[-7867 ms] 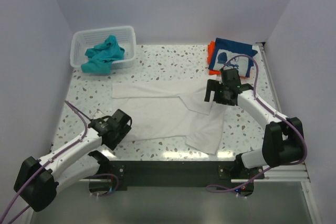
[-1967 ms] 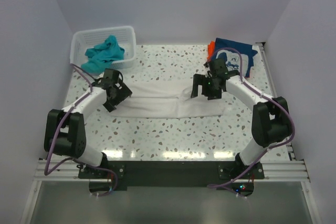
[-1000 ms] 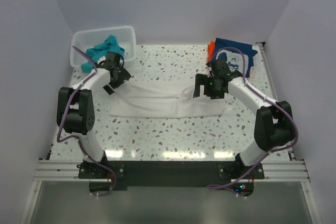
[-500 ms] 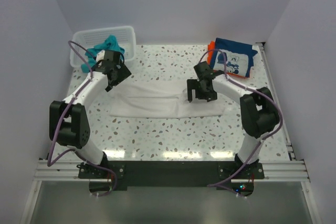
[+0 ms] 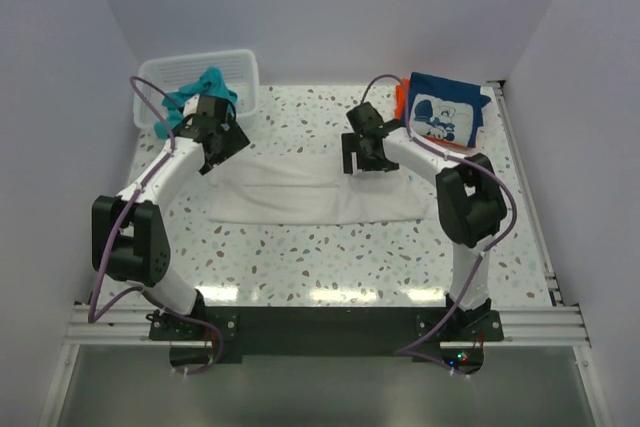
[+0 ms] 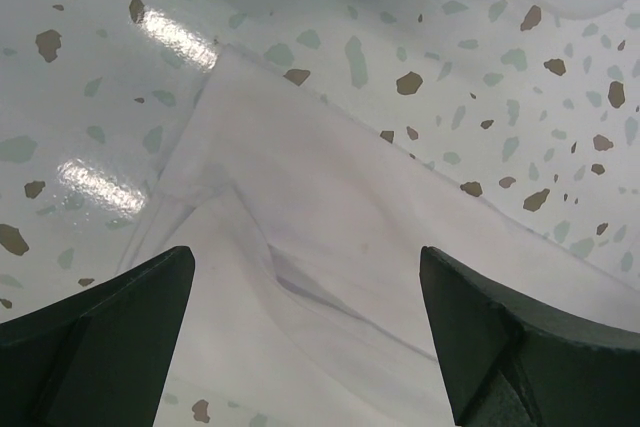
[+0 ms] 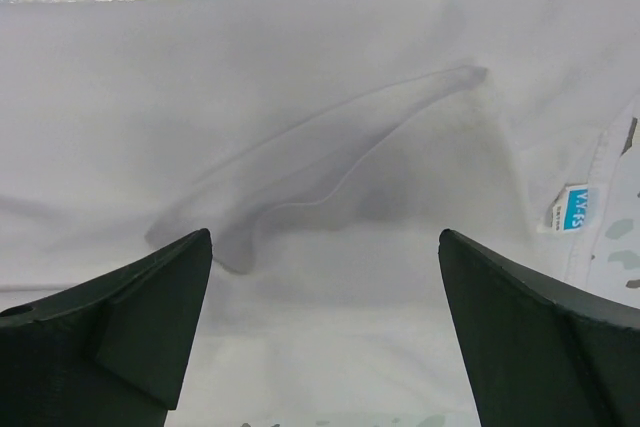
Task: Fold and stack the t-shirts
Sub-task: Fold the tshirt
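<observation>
stacked: navy shirt on orange shirt | white shirt: we see a part-folded strip | teal shirt: unfolded in basket | left end effector, right end effector: wide open, empty

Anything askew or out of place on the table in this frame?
Mildly. The white t-shirt, folded into a long band, has a raised crease near its middle and uneven layered edges at its left end. The teal t-shirt drapes over the basket rim. Nothing looks damaged.

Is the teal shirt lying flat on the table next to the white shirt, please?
No, the teal shirt is bunched up in the basket at the far left, apart from the white shirt.
</observation>
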Available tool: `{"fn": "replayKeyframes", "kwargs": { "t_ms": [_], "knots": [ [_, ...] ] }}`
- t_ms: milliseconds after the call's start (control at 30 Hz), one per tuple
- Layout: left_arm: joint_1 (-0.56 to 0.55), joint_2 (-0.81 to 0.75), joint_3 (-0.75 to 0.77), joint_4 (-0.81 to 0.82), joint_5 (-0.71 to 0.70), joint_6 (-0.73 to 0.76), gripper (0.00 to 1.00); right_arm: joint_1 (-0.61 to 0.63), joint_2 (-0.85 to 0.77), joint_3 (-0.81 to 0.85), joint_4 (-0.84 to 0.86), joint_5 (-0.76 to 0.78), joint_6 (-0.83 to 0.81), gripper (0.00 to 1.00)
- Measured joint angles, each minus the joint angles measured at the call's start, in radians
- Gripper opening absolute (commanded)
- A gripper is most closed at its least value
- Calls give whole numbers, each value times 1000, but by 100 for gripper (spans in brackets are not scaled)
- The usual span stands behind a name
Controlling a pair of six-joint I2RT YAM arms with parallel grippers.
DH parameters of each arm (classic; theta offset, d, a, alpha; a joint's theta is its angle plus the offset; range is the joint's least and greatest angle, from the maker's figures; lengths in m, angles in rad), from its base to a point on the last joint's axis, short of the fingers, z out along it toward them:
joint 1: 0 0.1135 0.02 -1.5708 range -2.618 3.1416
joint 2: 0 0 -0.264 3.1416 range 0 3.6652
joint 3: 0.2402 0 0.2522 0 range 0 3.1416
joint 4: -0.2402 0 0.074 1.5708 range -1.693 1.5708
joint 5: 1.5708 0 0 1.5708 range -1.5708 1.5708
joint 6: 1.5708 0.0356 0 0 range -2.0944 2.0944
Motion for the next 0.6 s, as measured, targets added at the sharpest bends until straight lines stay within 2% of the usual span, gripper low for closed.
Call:
{"fn": "replayKeyframes", "kwargs": {
  "t_ms": [133,333,467,600],
  "knots": [
    [-19,26,9,21,27,14,100,-3,-91,-103,2,4,4,99],
    [-86,251,138,29,61,42,100,-31,-226,-286,26,-38,29,99],
    [-110,353,158,16,63,45,100,-87,-224,-383,62,-109,45,99],
    [-108,372,134,9,55,45,100,-125,-193,-385,63,-145,42,99]
  ]
}}
